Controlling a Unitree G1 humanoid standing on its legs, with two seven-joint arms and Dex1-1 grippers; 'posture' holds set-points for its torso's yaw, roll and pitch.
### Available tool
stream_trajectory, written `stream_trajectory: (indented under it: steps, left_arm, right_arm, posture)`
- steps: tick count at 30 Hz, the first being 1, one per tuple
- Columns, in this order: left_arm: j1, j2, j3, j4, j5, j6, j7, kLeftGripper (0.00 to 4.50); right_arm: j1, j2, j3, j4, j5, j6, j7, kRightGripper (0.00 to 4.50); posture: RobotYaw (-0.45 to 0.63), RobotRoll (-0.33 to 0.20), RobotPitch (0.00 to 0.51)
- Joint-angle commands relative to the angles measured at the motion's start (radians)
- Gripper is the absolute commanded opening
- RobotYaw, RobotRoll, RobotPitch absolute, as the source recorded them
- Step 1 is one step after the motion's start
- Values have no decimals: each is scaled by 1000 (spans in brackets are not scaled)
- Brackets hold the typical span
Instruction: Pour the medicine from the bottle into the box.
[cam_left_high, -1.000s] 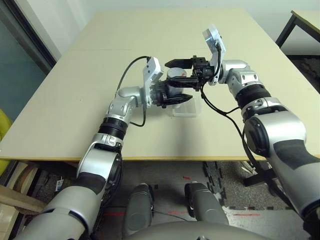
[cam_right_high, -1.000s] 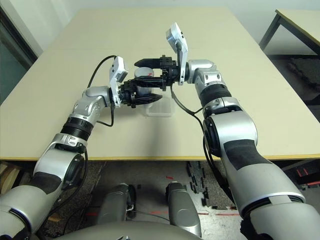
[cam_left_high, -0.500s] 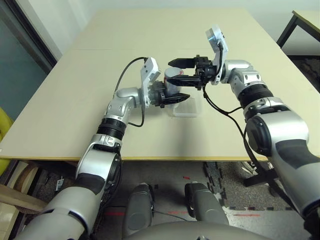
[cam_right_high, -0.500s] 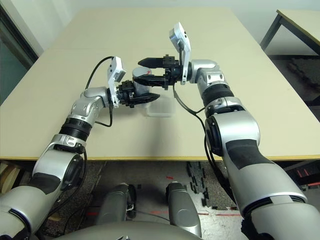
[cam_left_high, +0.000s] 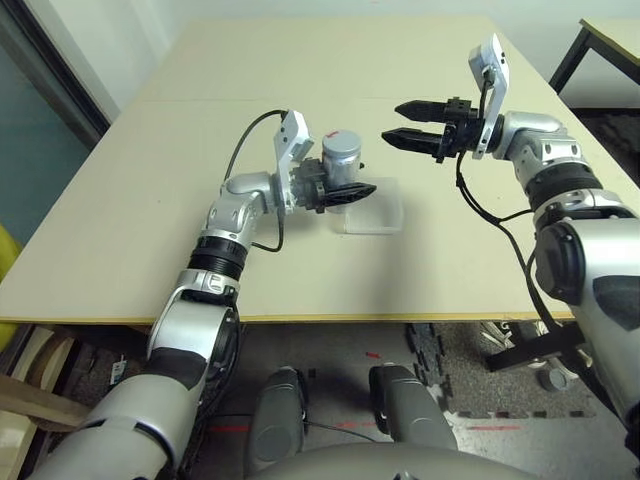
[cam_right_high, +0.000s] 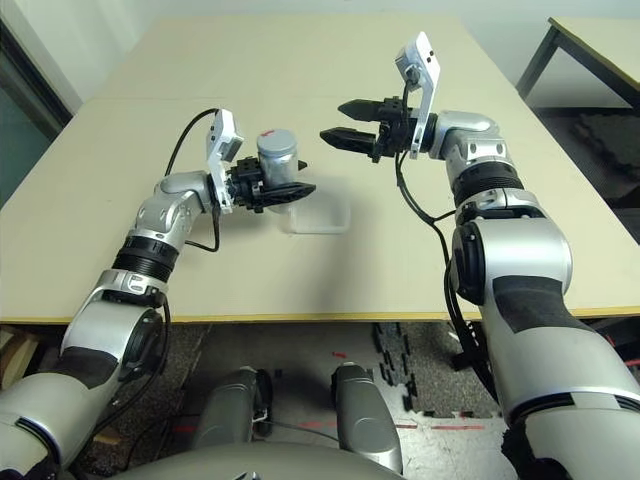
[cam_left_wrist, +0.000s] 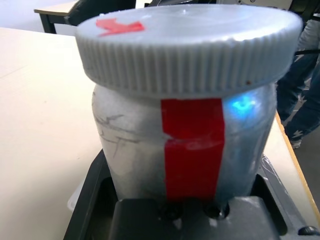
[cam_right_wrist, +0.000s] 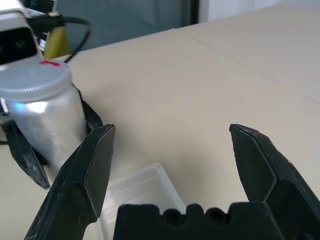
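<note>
Beside bottle (cam_left_high: 341, 158), right fingers (cam_right_wrist: 96, 172) now drawn well away, spread, empty; left fingers (cam_left_high: 350, 194) pinch bottle; cap (cam_left_wrist: 190, 50) on, blocking pour.

Pale beige table (cam_left_high: 185, 235) with 1 clear plastic box (cam_left_high: 373, 229) on it

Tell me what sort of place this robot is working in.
Probably a robotics lab or test workshop: the bottle is handled over a large bare-topped table, a second table stands off to the right, and interlocking dark floor mats lie on the grey floor.
</note>
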Motion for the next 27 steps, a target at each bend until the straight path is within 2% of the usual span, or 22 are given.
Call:
stream_trajectory:
  steps: [1, 15, 27]
  left_arm:
    - [0, 8, 2, 13, 1, -16, 2, 2667]
    - [-49, -5, 0, 101, 11, -56, 10, 2667]
    - [-69, -26, -8, 146, 23, -88, 6, 2667]
  right_arm:
    - [7, -8, -8, 6, -15, -8, 23, 4500]
    - [-2, 67, 1, -70, 9, 22, 230, 4500]
    - [7, 171, -2, -131, 35, 51, 223, 4500]
  posture:
    - [-137, 0, 74]
    - [-161, 0, 75]
    - [-168, 0, 63]
